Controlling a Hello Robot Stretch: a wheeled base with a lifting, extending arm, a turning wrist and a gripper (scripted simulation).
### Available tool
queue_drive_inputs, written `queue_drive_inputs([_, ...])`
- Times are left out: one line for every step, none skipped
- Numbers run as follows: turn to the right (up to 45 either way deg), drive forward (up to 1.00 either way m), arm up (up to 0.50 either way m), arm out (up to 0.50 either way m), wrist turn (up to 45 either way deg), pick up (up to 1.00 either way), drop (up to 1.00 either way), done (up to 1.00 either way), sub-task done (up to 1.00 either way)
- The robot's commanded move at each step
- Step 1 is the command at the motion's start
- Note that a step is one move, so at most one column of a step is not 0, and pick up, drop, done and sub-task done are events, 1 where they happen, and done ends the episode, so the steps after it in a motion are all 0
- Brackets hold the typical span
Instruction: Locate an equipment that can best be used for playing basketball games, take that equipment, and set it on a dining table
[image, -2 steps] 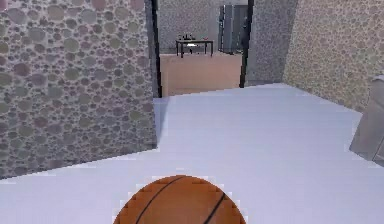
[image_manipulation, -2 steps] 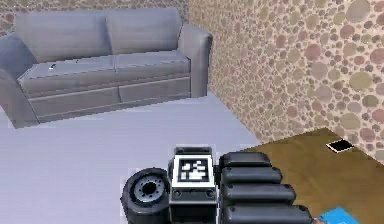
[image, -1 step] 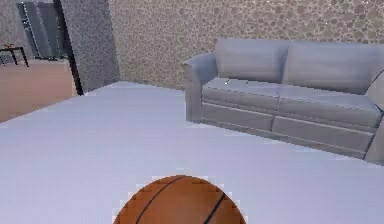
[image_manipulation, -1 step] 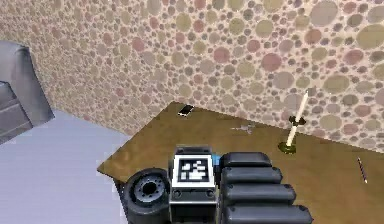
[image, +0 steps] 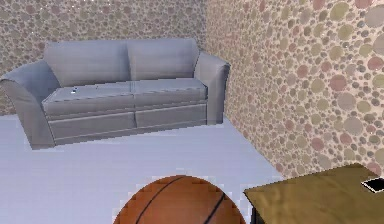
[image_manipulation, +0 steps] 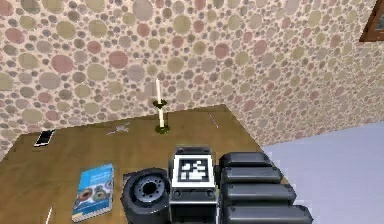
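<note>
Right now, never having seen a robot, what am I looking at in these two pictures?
It is a simulated wheeled robot with one extending arm. One camera looks ahead: a grey fabric sofa by dotted wallpaper and, close below, an orange ball with dark seams, a basketball. The other looks sideways, where the arm reaches: the dark square arm, its white marker square and dark gripper, before a brown wooden table. On it: a white candle in a brass holder, a blue book, a small flat phone. The gripper holds the basketball.
</note>
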Motion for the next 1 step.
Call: queue_drive_inputs([0.0,0.0,0.0,0.48,0.0,0.0,0.0,0.0,0.0])
